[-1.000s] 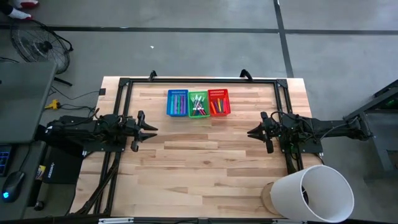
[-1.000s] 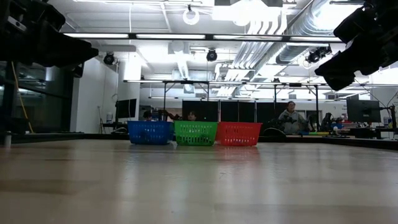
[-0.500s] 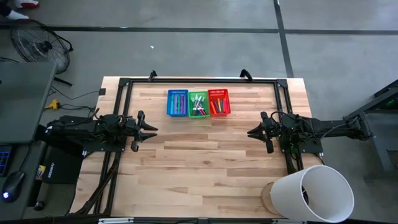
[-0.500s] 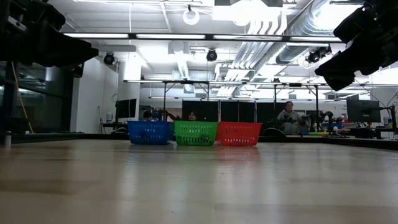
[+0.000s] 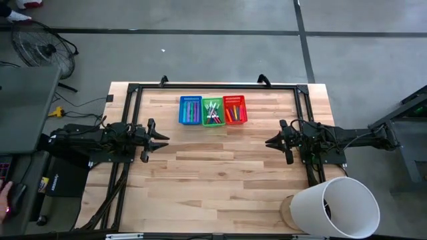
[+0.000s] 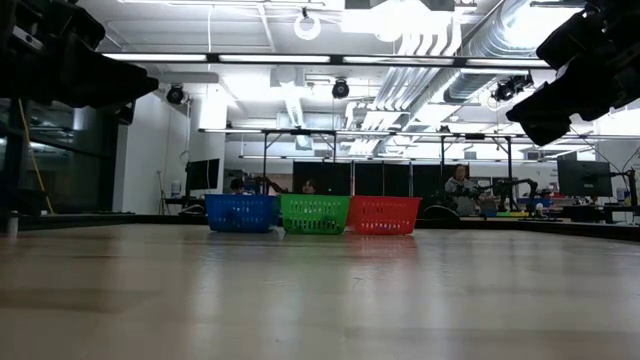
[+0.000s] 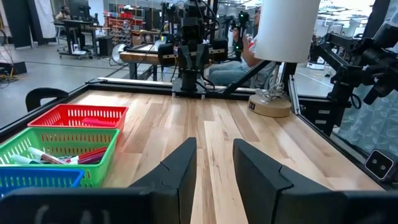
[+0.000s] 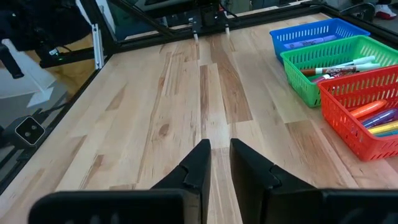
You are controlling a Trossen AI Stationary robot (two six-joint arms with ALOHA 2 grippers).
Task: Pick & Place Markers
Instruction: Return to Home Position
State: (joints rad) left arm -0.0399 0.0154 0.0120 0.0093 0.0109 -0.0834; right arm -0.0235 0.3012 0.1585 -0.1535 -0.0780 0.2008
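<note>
High view: markers (image 5: 213, 113) in far baskets (image 5: 181, 111); left hand (image 5: 162, 141), right hand (image 5: 269, 142) released, empty, above tabletop (image 5: 220, 180) sides.

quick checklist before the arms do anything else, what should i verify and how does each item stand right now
1. No loose markers on the table: none seen on the bare wood, ok.
2. Blue basket, green basket and red basket upright in a row, markers inside: ok.
3. Left gripper empty, fingers apart, at the table's left side: ok.
4. Right gripper empty, fingers apart, at the right side: ok.
5. Each marker in its proper basket: cannot tell.
6. White lamp clear of the right arm: close by its base, cannot tell.
</note>
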